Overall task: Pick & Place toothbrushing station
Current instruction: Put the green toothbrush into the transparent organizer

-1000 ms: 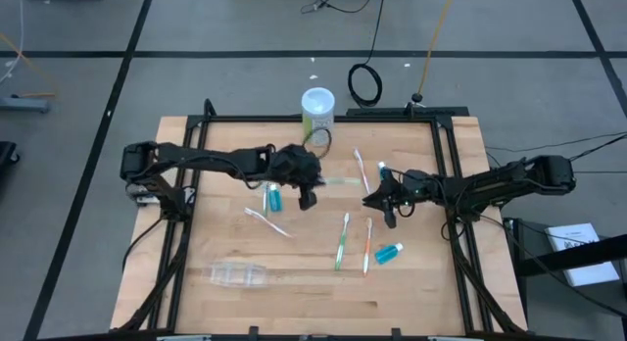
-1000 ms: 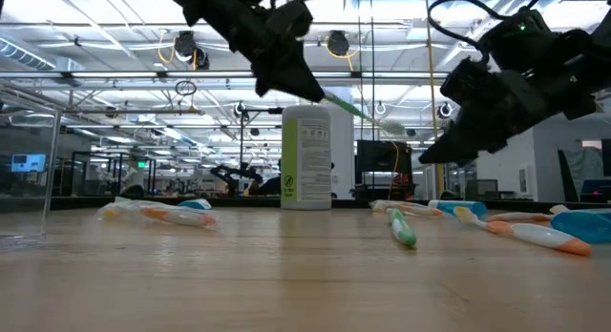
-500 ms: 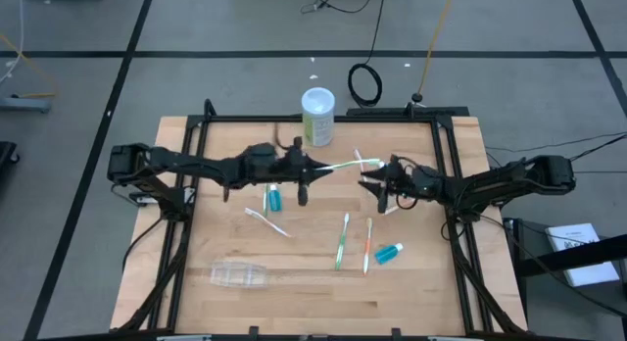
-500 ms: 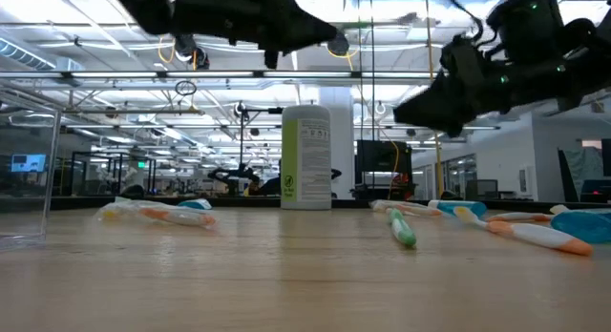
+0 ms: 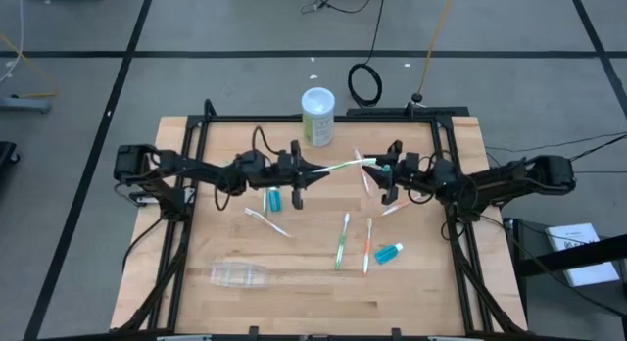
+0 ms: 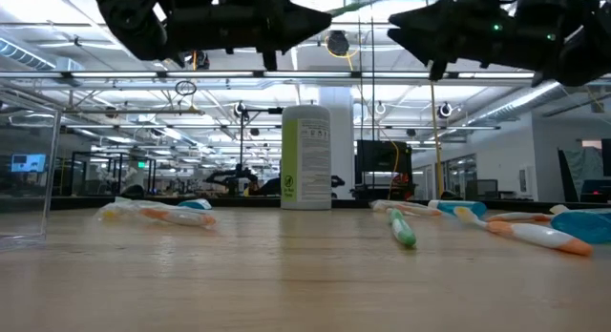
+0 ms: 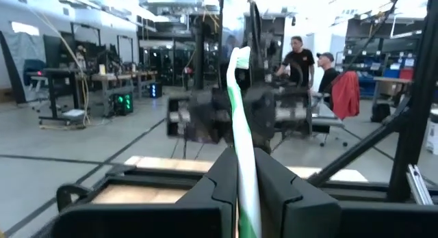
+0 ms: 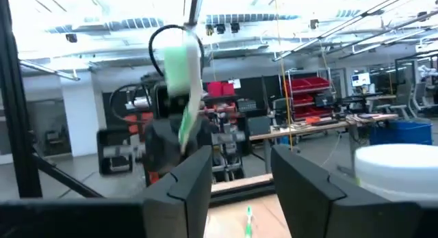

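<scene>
My left gripper point(image 5: 306, 170) is shut on a green-and-white toothbrush point(image 5: 345, 166), held high over the table's middle and pointing toward the right edge. The brush head point(image 8: 179, 60) hangs just before my open right gripper point(image 5: 380, 174), which faces it. Whether the head touches a finger I cannot tell. On the table lie a green toothbrush point(image 5: 342, 240), an orange one point(image 5: 368, 243), a white one point(image 5: 266, 221), two teal tubes point(image 5: 273, 197) point(image 5: 389, 252) and a clear cup point(image 5: 240, 274) on its side. My left gripper pinches the toothbrush's handle point(image 7: 245, 171) between its two fingers. The fingers come level from the table's left side and lie along the brush. The brush sticks out straight ahead, head point(image 7: 239, 60) foremost, lifted clear of the table.
A tall white-and-green canister point(image 5: 317, 116) stands at the far edge, behind the gap between both grippers. More toothbrushes point(image 5: 361, 165) and another tube point(image 6: 458, 209) lie under the right arm. Black frame rails point(image 5: 446, 184) run along both table sides. People stand in the room beyond.
Both grippers have tipped up from pointing downward to about level, and now face each other. My right gripper has risen well clear of the table. The held toothbrush, earlier slanting down toward the right, now lies level and high, with its head at the right gripper.
</scene>
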Robot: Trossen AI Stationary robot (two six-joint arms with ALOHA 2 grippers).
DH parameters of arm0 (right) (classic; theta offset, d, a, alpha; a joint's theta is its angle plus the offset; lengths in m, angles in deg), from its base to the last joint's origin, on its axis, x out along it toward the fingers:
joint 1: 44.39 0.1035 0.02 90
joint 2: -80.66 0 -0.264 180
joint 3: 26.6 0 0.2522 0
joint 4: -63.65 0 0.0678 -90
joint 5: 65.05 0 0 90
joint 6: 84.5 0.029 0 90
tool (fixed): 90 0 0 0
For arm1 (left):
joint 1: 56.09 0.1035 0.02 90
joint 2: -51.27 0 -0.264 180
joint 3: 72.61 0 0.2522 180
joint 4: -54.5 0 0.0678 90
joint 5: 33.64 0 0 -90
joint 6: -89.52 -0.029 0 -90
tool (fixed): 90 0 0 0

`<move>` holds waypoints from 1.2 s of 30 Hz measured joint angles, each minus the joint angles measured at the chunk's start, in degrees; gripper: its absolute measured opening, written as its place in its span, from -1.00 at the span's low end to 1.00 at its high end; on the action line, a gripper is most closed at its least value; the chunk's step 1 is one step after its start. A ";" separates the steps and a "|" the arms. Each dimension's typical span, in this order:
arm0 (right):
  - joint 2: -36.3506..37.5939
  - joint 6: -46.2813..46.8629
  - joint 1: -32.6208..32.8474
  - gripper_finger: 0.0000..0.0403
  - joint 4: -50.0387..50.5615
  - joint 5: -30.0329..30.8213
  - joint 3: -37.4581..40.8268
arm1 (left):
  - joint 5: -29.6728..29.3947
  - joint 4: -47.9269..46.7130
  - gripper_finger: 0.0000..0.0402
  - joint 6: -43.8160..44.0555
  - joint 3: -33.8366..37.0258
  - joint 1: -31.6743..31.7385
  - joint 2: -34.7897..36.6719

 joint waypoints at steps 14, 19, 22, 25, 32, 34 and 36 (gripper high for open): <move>-0.24 -1.90 0.04 -0.33 -2.09 -3.49 -1.69 | -0.04 2.55 -0.89 0.00 -1.63 0.06 -3.30; -0.22 -3.17 0.04 -0.45 -3.36 -3.49 -1.69 | -0.07 2.53 -0.89 0.01 -1.63 0.06 -3.30; -0.25 -4.21 0.04 -0.55 -3.41 -3.61 -1.67 | -0.08 2.42 -0.89 0.00 -1.63 0.06 -3.30; -0.25 -4.30 0.04 -0.67 -4.35 -4.94 -1.67 | -0.04 2.22 -0.88 0.24 -1.63 0.06 -3.30; -0.31 -6.38 0.02 -0.93 -5.02 -4.93 -1.67 | 0.07 1.87 -0.87 0.26 -1.63 0.01 -3.30; -0.31 -7.16 0.02 -0.94 -4.97 -4.93 -1.67 | 0.06 1.00 -0.87 0.71 -1.65 -0.02 -3.30; -0.31 -7.25 0.02 -0.94 -5.00 -4.98 -1.67 | 0.02 0.02 -0.85 2.10 -1.68 -0.19 -3.30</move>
